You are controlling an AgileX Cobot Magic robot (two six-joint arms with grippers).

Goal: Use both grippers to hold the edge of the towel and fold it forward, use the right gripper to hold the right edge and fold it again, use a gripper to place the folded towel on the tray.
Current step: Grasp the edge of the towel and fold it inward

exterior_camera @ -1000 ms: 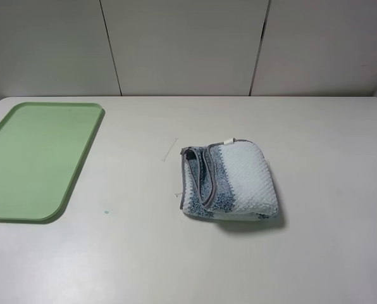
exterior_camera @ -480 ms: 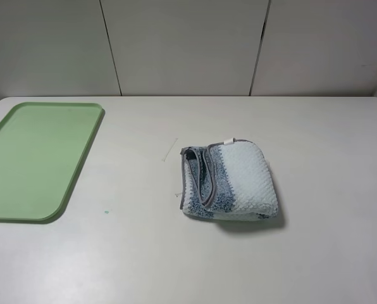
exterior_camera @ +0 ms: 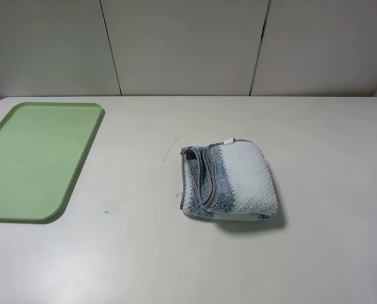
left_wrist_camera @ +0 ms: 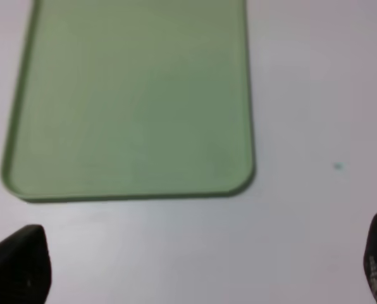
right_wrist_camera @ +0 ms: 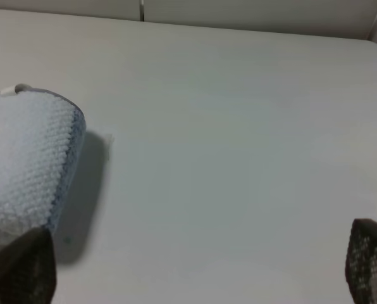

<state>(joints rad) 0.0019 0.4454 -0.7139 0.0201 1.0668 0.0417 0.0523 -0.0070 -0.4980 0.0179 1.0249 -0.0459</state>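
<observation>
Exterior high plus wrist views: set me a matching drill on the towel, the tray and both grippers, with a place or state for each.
1 towel
2 tray
3 left gripper
4 right gripper

a open, by the tray's edge
b folded, on the table
c green, at the table's left side
d open, beside the towel

Pairs: 1-b, 2-c, 3-a, 4-d.

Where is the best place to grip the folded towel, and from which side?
Probably the rounded folded side of the towel, approached from the right of the high view: there all layers are joined, while the loose grey hems lie on its left.
</observation>
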